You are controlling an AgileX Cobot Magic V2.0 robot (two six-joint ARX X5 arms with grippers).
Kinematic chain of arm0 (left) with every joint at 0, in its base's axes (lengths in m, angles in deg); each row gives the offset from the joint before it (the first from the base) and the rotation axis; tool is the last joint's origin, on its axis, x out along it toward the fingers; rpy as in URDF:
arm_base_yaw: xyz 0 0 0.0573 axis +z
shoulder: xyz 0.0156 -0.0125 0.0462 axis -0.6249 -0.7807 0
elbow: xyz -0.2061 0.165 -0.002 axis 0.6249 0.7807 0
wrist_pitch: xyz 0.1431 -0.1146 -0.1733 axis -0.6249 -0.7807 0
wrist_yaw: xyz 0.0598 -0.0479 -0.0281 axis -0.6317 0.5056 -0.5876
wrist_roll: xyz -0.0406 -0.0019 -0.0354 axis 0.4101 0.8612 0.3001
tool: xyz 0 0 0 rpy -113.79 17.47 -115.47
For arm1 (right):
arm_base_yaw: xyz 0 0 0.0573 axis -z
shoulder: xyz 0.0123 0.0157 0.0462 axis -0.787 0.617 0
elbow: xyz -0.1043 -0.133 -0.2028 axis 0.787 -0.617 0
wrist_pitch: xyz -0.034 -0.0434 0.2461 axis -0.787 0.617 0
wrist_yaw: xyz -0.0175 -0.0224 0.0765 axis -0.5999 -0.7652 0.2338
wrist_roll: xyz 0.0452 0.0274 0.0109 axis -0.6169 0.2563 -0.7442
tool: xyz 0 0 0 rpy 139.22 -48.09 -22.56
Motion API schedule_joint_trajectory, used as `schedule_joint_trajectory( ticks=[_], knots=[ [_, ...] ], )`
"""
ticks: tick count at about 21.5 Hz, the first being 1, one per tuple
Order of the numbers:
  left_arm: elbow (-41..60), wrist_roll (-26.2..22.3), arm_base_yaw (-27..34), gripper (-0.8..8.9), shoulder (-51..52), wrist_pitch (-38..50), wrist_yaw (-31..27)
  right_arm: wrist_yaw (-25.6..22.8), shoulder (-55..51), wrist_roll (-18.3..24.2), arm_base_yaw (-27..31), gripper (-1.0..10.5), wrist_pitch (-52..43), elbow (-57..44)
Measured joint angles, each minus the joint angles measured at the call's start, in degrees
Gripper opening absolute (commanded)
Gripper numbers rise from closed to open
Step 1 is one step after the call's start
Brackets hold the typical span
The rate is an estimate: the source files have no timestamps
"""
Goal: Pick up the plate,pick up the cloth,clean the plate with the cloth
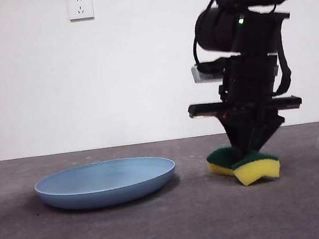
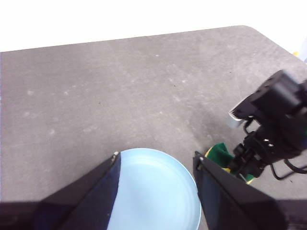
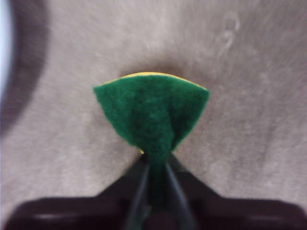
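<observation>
The plate, off to one side of the black right gripper, is a plain light blue with no pattern. The cloth pinched between that gripper's jaws is yellow sponge with a dark green scouring face turned up toward the gripper. Under both lies a dark grey, faintly mottled table, and behind the gripper a white wall.

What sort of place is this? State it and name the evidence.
Probably a lab or test bench, not a kitchen: a bare dark grey table against a plain white wall with sockets, holding only a round light blue plate and a pinched yellow-green sponge.
</observation>
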Motion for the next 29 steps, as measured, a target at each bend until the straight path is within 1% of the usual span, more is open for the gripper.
schedule_joint_trajectory(
  ticks=[2,3,9,12,13,15,16,17,18,21,23,25,27,29],
  knots=[
    [0.00,0.00,0.00,2.52,0.39,-1.81,-0.20,0.04,-0.02,-0.26,0.00,5.0,-0.17,0.00],
    [0.00,0.00,0.00,2.52,0.28,-2.80,-0.26,0.04,-0.02,-0.28,0.00,5.5,-0.17,0.00],
    [0.00,-0.02,0.00,2.52,0.15,-4.07,-0.39,0.02,-0.09,-0.52,0.26,5.4,-0.09,0.00],
    [0.00,-0.04,0.00,2.52,0.15,-4.09,-0.39,0.04,-3.98,-0.70,0.24,5.3,0.35,0.00],
    [0.00,-0.04,0.00,2.52,0.15,-4.11,-0.39,0.04,-6.93,-0.70,0.13,4.6,0.79,0.00],
    [0.00,-0.04,0.00,2.43,0.15,-4.17,-0.42,0.04,-13.84,-0.72,-0.15,1.1,2.58,0.00],
    [0.00,-0.04,0.00,1.70,0.15,-4.20,-0.42,0.04,-17.31,-0.72,-0.39,0.0,3.63,0.00],
    [0.00,-0.04,0.00,0.66,0.15,-4.20,-0.42,0.04,-20.79,-0.72,-0.44,-0.2,4.02,0.00],
    [0.00,-0.04,0.00,-0.15,0.15,-4.20,-0.42,0.04,-23.69,-0.72,-0.44,-0.2,4.04,0.00],
    [0.00,-0.04,0.00,-0.09,0.15,-4.20,-0.57,0.04,-32.50,-0.52,-0.44,-0.2,4.04,0.00],
    [0.00,-0.26,0.00,-0.09,0.35,-4.20,-2.93,-0.20,-37.77,0.42,-0.46,-0.2,4.04,0.00],
    [0.00,-1.60,-0.02,-0.09,1.36,-4.17,-6.05,-0.52,-42.01,1.29,-0.55,-0.2,4.04,0.00],
    [0.11,-3.28,-0.11,-0.09,3.41,-3.45,-7.10,-3.37,-45.81,2.19,-1.84,-0.2,1.97,-1.25],
    [2.12,-4.72,-0.11,-0.09,6.58,-0.15,-7.76,-5.44,-50.47,2.67,-3.93,-0.2,-3.10,-6.21]
  ],
)
